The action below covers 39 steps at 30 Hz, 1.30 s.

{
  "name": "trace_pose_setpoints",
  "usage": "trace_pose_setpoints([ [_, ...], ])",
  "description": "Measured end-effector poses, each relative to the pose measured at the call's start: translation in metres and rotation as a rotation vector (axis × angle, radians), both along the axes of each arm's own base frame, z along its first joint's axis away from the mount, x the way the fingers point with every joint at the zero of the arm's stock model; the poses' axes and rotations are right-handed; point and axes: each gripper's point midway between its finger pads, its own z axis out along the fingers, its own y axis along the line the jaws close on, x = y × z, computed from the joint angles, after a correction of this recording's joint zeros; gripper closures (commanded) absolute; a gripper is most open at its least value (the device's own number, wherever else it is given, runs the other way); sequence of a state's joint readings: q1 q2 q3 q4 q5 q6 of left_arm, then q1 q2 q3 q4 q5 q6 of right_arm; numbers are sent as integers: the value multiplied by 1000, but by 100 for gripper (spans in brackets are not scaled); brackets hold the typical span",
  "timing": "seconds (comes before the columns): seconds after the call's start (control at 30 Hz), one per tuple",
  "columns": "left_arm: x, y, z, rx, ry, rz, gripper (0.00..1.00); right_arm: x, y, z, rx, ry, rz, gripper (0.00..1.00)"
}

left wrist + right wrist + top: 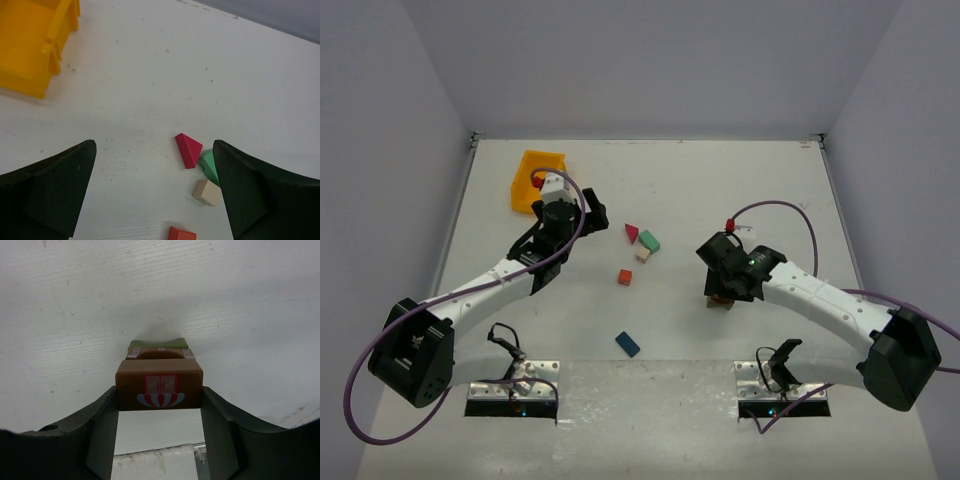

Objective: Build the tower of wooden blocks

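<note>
So, the right gripper is clamped on the brown block with the door print (an olive block peeks out just behind it). Meanwhile the left gripper hangs wide open, holding nothing, with the magenta prism, green block, cream block and red block lying loose mid-table.

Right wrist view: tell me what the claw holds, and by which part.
The right claw is shut on the brown block, its fingers pressed against the block's left and right end faces.

R tool at brown block
</note>
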<state>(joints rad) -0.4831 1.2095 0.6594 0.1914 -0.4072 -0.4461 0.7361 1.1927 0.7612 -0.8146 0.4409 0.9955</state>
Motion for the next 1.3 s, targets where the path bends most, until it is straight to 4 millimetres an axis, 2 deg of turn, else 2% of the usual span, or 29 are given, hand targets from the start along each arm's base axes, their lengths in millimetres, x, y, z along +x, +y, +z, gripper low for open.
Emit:
trace_pose_setpoints([
  [1.3, 0, -1, 0, -3, 1, -8, 0, 0, 0, -4, 7, -6, -8, 60],
])
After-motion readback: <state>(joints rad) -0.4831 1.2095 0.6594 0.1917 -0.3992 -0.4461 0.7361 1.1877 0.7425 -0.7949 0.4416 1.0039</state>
